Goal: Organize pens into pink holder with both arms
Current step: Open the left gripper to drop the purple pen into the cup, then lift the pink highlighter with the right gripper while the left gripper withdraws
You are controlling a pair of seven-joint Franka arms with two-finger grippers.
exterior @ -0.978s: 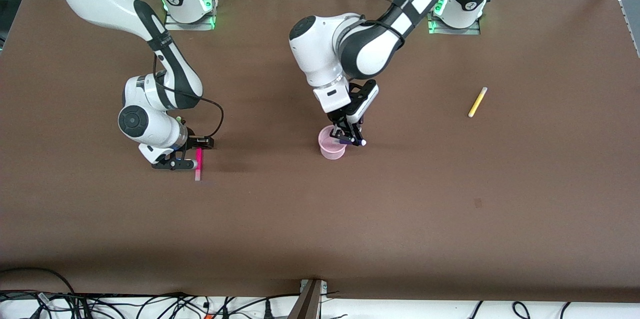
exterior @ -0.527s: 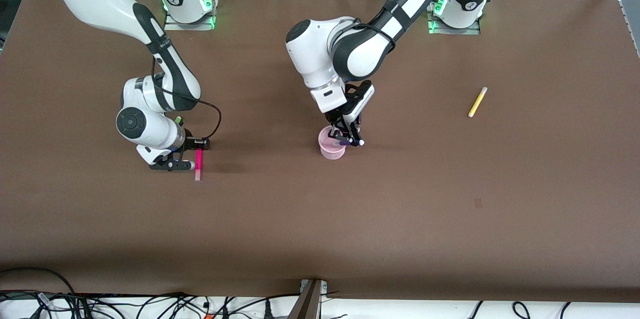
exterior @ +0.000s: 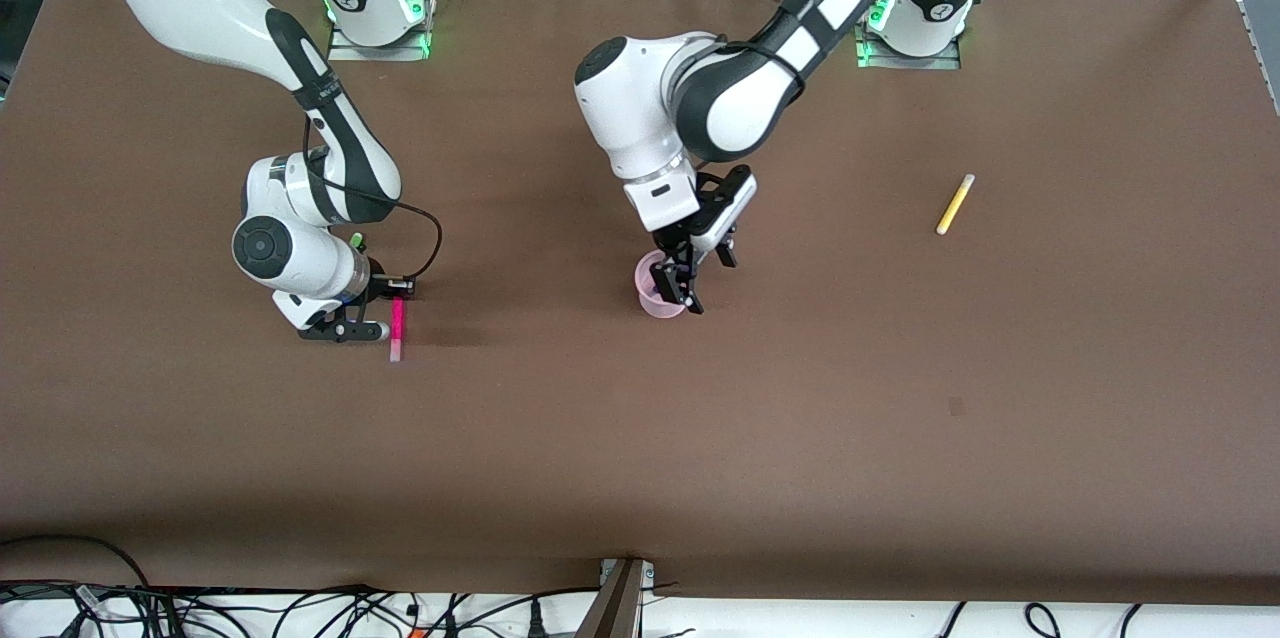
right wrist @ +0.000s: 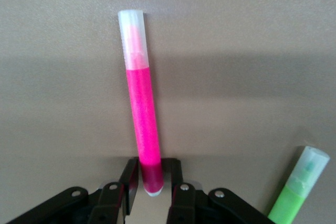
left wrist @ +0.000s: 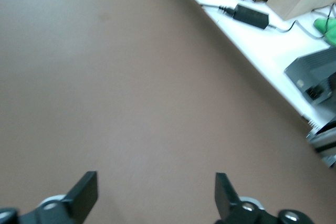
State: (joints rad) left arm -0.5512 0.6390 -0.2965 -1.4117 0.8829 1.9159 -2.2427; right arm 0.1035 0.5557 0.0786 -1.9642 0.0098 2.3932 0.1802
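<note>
The pink holder [exterior: 652, 296] stands mid-table. My left gripper [exterior: 707, 280] hangs just over its rim, open and empty; the left wrist view shows its gripper [left wrist: 156, 195] over bare table. The dark purple pen does not show. The magenta pen [exterior: 397, 326] lies on the table toward the right arm's end. My right gripper [exterior: 392, 304] is low over it, and the right wrist view shows the gripper [right wrist: 149, 174] closing on the coloured end of the magenta pen [right wrist: 142, 103]. The green pen [right wrist: 299, 192] lies beside it, partly hidden by the right wrist in the front view [exterior: 356, 240].
The yellow pen [exterior: 955, 204] lies alone toward the left arm's end of the brown table [exterior: 640, 458]. Cables and a post run along the table edge nearest the front camera.
My left gripper has opened over the holder, and the dark purple pen it held no longer shows. My right gripper has settled slightly lower around the magenta pen.
</note>
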